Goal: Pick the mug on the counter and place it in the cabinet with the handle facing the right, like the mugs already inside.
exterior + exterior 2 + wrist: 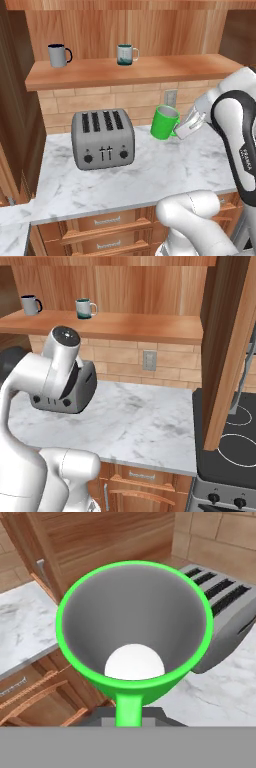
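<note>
Overhead, the cabinet (150, 70) is running as a long open wooden shelf along the wall, carrying a grey mug (58, 55) near its left end and a white-and-teal mug (125, 54) toward its middle, both upright with handles pointing right. Below it, the marble table (165, 170) is spreading over wooden drawers (105, 232), with a stovetop (235, 446) adjoining its right edge. A grey four-slot toaster (102, 139) is sitting toward the table's back left. The green mug (164, 122) is hanging in the air above the table's back edge, right of the toaster and below the shelf, tilted, with its handle (128, 709) turned toward the gripper (186, 127). The jaws are meeting the mug at its handle side, though how far they are closed cannot be told.
</note>
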Robot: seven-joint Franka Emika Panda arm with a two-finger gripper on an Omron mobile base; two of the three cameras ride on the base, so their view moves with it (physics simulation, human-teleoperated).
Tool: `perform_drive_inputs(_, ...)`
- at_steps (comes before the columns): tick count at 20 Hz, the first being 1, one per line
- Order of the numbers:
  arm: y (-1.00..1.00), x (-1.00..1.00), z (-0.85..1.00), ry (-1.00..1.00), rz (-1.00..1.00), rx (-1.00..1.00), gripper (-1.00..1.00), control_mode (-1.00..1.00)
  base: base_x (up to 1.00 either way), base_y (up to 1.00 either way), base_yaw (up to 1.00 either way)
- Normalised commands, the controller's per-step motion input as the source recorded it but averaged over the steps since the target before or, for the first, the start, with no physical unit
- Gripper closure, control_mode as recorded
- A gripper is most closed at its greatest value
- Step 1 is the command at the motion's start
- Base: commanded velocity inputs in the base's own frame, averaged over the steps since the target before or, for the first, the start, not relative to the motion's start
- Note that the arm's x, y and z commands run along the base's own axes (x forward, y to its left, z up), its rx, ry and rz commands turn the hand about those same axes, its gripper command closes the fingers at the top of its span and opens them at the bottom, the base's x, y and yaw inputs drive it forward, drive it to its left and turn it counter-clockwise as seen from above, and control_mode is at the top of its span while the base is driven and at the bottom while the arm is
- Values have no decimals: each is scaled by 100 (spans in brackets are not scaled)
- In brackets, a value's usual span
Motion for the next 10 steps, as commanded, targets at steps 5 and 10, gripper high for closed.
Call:
perform_drive_inputs(5,10,-47,20,-8,6,-6,100,-100,0,0,0)
perform_drive_inputs(10,2,-19,13,-17,0,-8,100,-100,0,0,0)
